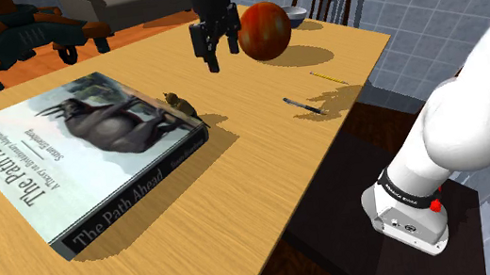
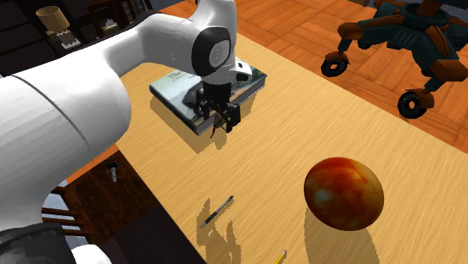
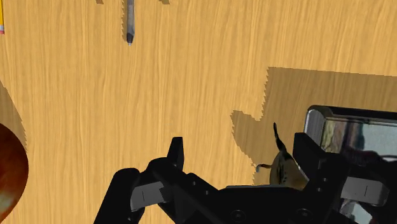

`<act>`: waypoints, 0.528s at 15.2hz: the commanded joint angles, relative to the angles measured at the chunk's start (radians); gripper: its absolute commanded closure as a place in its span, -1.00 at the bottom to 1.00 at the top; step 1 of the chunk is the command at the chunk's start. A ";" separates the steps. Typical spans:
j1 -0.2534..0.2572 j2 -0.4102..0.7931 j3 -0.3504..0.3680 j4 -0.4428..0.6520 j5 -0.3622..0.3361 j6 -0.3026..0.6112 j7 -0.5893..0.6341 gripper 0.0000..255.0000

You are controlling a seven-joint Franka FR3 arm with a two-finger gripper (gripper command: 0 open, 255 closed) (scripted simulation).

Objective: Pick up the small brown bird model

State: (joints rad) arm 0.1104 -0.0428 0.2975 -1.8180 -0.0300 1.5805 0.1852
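1. Shoulder view: the bird (image 1: 179, 103) sits at the book's (image 1: 83, 150) corner nearest the ball (image 1: 265, 30). The gripper (image 1: 216, 48) hangs in the air just past that corner, jaws apart and empty.
2. Second exterior view: the gripper (image 2: 223, 120) hangs over the book's (image 2: 176, 88) edge.
3. Wrist view: the fingers (image 3: 175, 153) stand apart. The bird (image 3: 283, 168) lies between them, just beside the book (image 3: 356, 130).

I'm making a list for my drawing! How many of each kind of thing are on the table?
Book: 1
Bird: 1
Ball: 1
Bowl: 1
Pen: 1
Pencil: 1
Total: 6
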 commanded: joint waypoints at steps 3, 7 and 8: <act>0.036 0.174 0.033 0.171 -0.031 -0.023 0.068 -1.00; 0.088 0.359 0.052 0.387 -0.072 -0.080 0.125 -1.00; 0.105 0.408 0.054 0.451 -0.084 -0.099 0.138 -1.00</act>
State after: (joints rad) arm 0.1997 0.3197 0.3479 -1.4221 -0.1035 1.4959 0.3081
